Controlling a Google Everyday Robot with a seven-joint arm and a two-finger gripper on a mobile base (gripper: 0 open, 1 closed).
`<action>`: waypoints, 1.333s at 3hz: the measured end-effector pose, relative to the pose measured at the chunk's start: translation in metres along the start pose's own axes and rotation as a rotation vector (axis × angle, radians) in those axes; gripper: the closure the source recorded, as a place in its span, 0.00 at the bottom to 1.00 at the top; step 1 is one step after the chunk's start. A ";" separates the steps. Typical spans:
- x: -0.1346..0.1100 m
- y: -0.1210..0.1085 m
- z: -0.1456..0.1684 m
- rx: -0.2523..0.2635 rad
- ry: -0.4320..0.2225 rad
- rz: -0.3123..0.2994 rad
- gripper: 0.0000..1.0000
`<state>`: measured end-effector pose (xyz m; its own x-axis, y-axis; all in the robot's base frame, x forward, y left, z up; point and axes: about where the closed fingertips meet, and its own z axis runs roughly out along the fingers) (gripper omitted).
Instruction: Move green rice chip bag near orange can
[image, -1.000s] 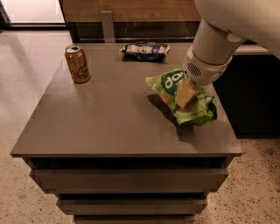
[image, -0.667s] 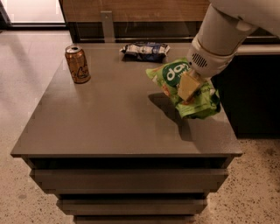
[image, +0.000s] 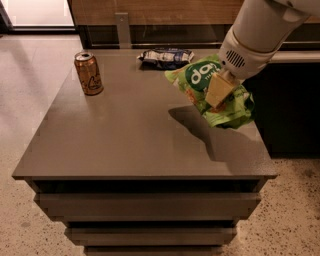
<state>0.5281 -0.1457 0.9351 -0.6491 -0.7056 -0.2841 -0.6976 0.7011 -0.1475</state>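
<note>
The green rice chip bag (image: 200, 82) is a crinkly lime-green pouch with a dark green round logo. It hangs in the air over the right side of the grey table (image: 125, 135), casting a shadow below. My gripper (image: 218, 91) comes down from the white arm at the upper right and is shut on the bag's middle. The orange can (image: 88, 73) stands upright at the table's far left, well apart from the bag.
A small dark blue and white bag (image: 166, 56) lies at the table's back edge, between the can and the lifted bag. Drawers sit below the table top. A dark cabinet stands to the right, a wooden wall behind.
The gripper has lifted the green bag off the table and carried it up. The can and the blue bag have not moved.
</note>
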 end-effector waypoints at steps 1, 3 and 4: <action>-0.016 -0.002 -0.004 0.026 -0.005 -0.089 1.00; -0.085 -0.002 -0.011 0.111 0.007 -0.413 1.00; -0.113 -0.006 0.003 0.108 0.017 -0.515 1.00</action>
<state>0.6061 -0.0700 0.9652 -0.2353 -0.9626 -0.1340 -0.8930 0.2686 -0.3612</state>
